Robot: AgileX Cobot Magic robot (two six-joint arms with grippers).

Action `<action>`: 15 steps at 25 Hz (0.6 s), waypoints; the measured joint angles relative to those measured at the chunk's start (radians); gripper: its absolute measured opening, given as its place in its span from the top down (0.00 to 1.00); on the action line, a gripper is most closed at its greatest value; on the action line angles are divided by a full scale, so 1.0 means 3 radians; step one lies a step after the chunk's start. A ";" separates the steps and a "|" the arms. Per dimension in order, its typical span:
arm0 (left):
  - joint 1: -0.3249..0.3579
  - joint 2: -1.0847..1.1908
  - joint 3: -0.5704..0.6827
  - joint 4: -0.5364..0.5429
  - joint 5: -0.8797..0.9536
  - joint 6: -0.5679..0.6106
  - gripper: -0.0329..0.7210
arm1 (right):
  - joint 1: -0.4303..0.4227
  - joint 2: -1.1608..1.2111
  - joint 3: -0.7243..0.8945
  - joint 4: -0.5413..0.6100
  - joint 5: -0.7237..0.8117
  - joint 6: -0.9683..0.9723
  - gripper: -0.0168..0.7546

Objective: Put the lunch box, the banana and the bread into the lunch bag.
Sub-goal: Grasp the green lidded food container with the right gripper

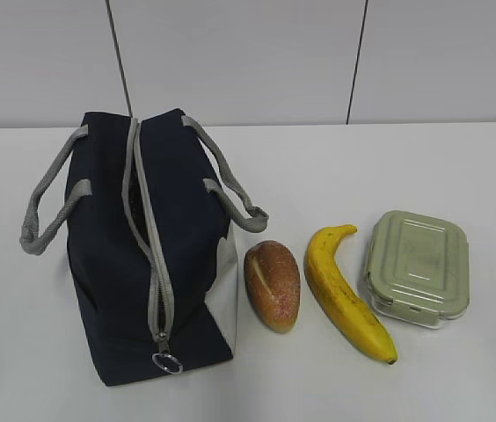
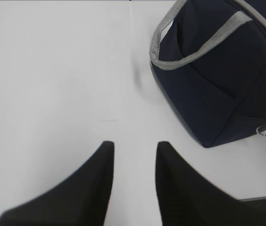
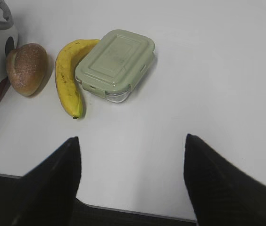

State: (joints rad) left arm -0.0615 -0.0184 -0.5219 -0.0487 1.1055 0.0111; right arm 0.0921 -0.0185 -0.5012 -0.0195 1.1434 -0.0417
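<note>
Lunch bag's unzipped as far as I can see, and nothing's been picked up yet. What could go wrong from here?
1. The lunch bag is unzipped, but its opening is only a narrow gap, and the soft bag may slide.
2. The banana lies close against the lunch box, so jaws closing on one may nudge the other.
3. The bread sits beside the bag's white panel, leaving little finger room.

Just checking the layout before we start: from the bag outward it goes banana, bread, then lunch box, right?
Not quite. In the exterior view the bread lies next to the lunch bag, then the banana, then the lunch box.
</note>
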 joint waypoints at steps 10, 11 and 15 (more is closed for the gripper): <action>0.0000 0.0000 0.0000 0.0000 0.0000 0.0000 0.64 | 0.0000 0.0000 0.0000 0.0000 0.0000 0.0000 0.32; 0.0000 0.0009 0.0000 0.0000 0.0000 0.0000 0.64 | 0.0000 0.0000 0.0000 0.0000 0.0000 0.0000 0.32; 0.0000 0.0272 -0.0097 -0.0042 -0.0065 0.0000 0.64 | 0.0000 0.0000 0.0000 0.0000 0.0000 0.0000 0.32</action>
State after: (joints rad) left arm -0.0615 0.0631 -0.5509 -0.0612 1.0860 0.0111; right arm 0.0921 -0.0185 -0.5012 -0.0195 1.1434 -0.0417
